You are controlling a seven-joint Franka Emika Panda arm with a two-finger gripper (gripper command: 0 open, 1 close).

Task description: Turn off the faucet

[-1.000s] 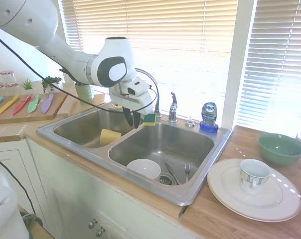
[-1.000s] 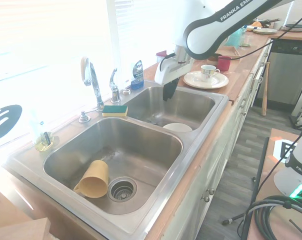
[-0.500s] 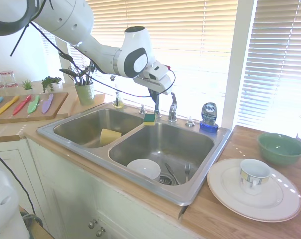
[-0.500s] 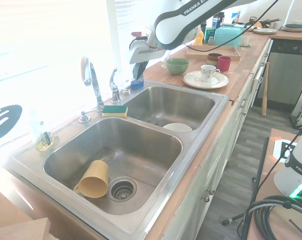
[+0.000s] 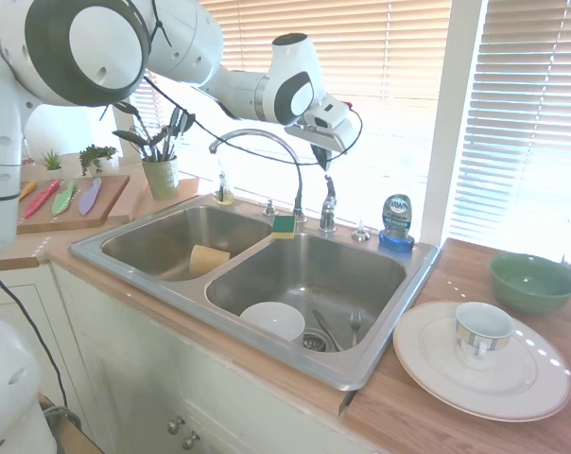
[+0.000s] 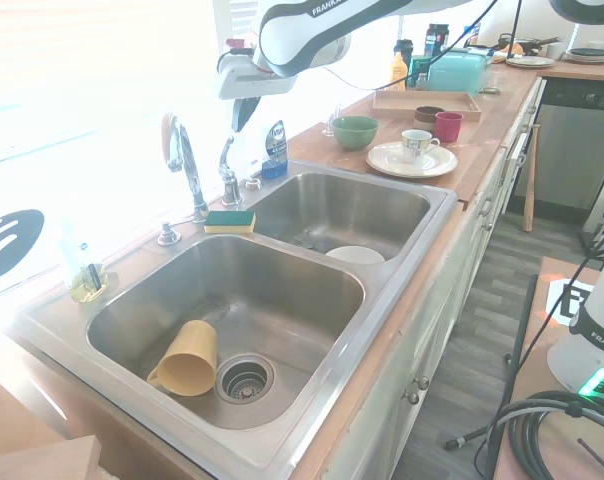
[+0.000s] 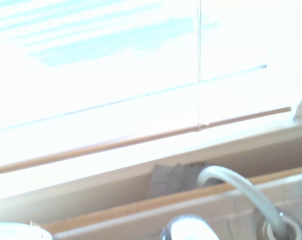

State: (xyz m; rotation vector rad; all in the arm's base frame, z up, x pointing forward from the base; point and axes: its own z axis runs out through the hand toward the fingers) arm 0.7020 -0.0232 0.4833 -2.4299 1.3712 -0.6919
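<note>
Hovering over one faucet (image 5: 327, 203): one claw (image 5: 324, 161).

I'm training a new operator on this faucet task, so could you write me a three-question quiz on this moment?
1. True or false: the gripper is above the faucet's lever handle, not touching it.
2. What lies on the sink deck at the foot of the spout? A) green-and-yellow sponge B) fork C) green bowl
3. Fill in: the blue dish-soap bottle stands on the sink's back ____.

Key: 1 true; 2 A; 3 rim.
</note>
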